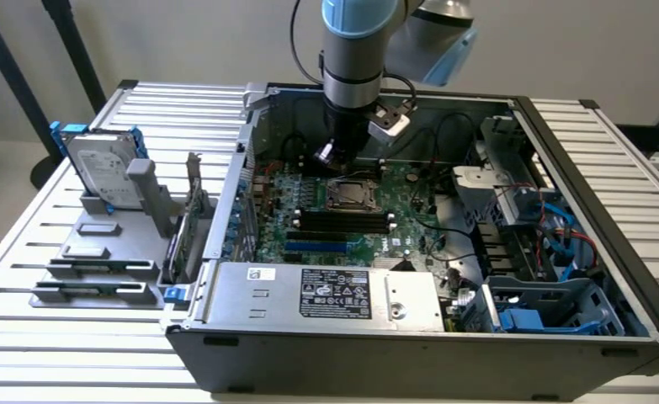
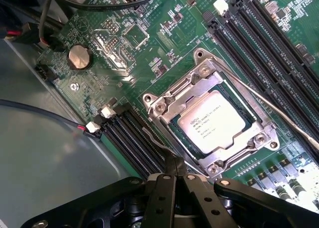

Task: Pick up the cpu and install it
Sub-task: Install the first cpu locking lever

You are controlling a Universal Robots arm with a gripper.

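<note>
One arm (image 1: 354, 59) upright, pincer (image 2: 174, 163) closed, near cpu (image 2: 212, 121)

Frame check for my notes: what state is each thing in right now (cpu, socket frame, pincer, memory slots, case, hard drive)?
cpu: lying flat in the socket, silver top up, not held.
socket frame: lying flat around the cpu.
pincer: shut, empty, over the board beside the socket frame.
memory slots: look empty.
computer case: lying on its side, open on top.
hard drive: standing upright in the grey rack, outside the case.
</note>
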